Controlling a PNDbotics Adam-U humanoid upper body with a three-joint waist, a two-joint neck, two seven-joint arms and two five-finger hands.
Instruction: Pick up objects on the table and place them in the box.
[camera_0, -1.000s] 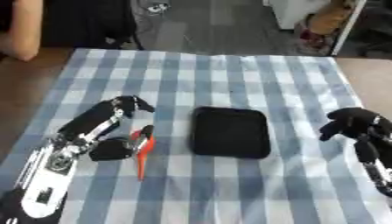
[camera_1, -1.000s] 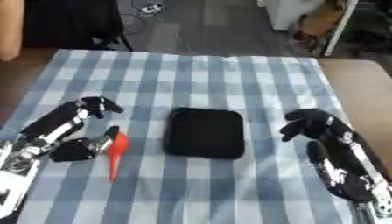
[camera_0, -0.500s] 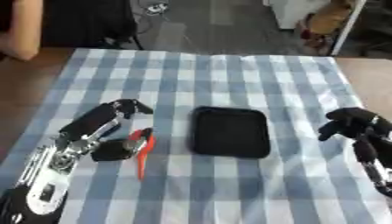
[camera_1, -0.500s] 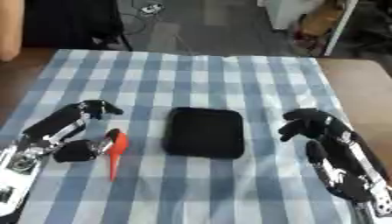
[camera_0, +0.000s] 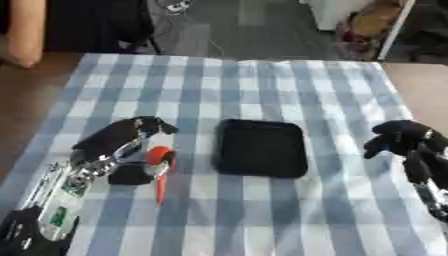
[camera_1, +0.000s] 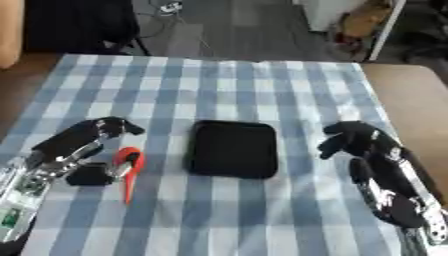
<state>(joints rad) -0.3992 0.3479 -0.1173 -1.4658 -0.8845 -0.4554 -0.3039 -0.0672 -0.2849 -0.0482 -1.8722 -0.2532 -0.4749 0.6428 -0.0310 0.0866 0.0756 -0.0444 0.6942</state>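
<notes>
A black shallow box (camera_0: 261, 148) lies in the middle of the checked table. To its left lies a red-orange pointed thing (camera_0: 160, 170), tip toward me. The black thumb of my left hand sits right beside it. My left hand (camera_0: 118, 140) is just above and left of the red-orange thing, open, with its fingers loosely bent and stretched away from me, holding nothing. My right hand (camera_1: 359, 141) rests open at the right of the box, fingers relaxed and empty.
The blue-and-white checked cloth (camera_0: 262, 85) covers the table, with brown wood showing at the right edge (camera_1: 407, 100). A person's arm (camera_0: 22, 35) shows at the far left corner, off the cloth. Dark floor and clutter lie beyond the far edge.
My left hand has come down slightly, closer over the red-orange thing. The right hand, the box and the red-orange thing have stayed put.
</notes>
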